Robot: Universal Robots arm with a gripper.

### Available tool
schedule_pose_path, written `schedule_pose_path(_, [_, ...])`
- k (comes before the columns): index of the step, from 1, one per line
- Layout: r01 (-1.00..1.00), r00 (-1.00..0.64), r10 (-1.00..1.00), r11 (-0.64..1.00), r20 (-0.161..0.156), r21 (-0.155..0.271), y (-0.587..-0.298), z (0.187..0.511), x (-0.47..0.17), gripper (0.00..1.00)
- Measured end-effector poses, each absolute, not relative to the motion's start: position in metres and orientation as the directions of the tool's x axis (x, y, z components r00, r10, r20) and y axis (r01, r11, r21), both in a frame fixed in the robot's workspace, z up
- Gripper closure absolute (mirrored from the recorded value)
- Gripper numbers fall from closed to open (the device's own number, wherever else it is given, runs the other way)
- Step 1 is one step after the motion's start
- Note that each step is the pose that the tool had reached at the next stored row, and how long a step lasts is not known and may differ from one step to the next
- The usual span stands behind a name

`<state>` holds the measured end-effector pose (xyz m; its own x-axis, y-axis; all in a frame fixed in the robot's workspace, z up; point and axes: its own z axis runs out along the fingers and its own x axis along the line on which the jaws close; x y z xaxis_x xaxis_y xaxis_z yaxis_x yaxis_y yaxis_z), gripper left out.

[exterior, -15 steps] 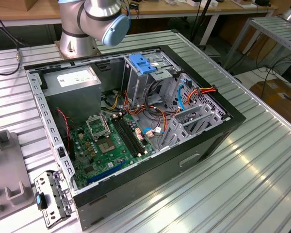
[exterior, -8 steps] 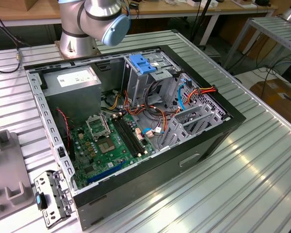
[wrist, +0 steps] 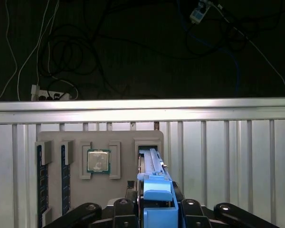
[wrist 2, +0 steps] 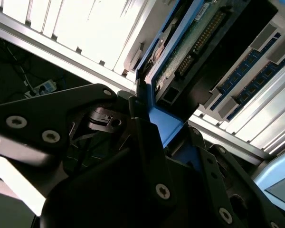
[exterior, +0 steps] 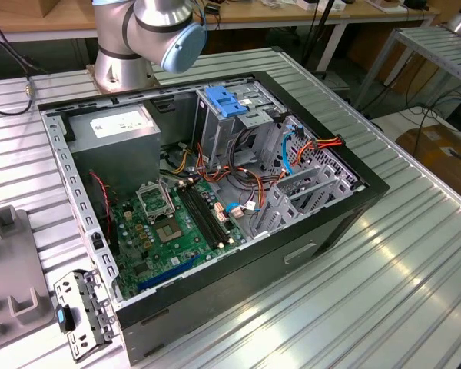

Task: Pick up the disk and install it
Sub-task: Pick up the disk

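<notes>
Got the gripper clamped on the disk. In first wrist view: black fingers hard against both sides of its blue carrier, no gap to see. Same story in second wrist view: 1 finger flush on the blue carrier, disk's pin connector facing the camera.

Disk location: standing on edge, far end at a slot of a grey tray, just beside the pocket holding a CPU chip. Can't tell whether seated in the slot or lifted slightly clear. 2 memory sticks parked in the same tray, on the other side of the chip. Tray lying on the ribbed aluminium table, near its edge. Beyond the edge: dark floor with loose cables and a power strip.

Exterior view: open PC case flat on the table, side panel off. Inside: green motherboard, grey power supply toward the exterior view's left, drive cage topped by a bare blue bracket, orange and blue wiring near it. Arm base just beyond the case's far wall. Small metal bracket with a blue latch lying on the table off the case's corner at the exterior view's left, next to a grey moulded plate.
</notes>
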<state>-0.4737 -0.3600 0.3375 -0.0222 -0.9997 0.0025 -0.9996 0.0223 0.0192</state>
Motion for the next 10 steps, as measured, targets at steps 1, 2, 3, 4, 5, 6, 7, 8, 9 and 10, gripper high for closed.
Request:
schedule_pose_path(1, [-1.000,-0.022,-1.000,0.022,0.002,0.019,-0.3600,0.3375,-0.4737,0.63])
schedule_pose_path(2, [-1.000,-0.022,-1.000,0.022,0.003,0.019,-0.3600,0.3375,-0.4737,0.63])
schedule_pose_path(3, [-1.000,-0.022,-1.000,0.022,0.002,0.019,-0.3600,0.3375,-0.4737,0.63])
schedule_pose_path(4, [-1.000,-0.022,-1.000,0.022,0.002,0.019,-0.3600,0.3376,-0.4737,0.63])
schedule_pose_path(5, [-1.000,-0.022,-1.000,0.022,0.003,0.019,-0.3600,0.3384,-0.4737,0.63])
schedule_pose_path(6, [-1.000,-0.022,-1.000,0.022,0.003,0.019,-0.3600,0.3391,-0.4737,0.63])
schedule_pose_path(7, [-1.000,-0.022,-1.000,0.022,0.003,0.019,-0.3600,0.3397,-0.4737,0.63])
schedule_pose_path(8, [-1.000,-0.022,-1.000,0.022,0.003,0.019,-0.3600,0.3406,-0.4737,0.63])
schedule_pose_path(9, [-1.000,-0.022,-1.000,0.022,0.003,0.019,-0.3600,0.3415,-0.4737,0.63])
schedule_pose_path(10, [-1.000,-0.022,-1.000,0.022,0.003,0.019,-0.3600,0.3425,-0.4737,0.63])
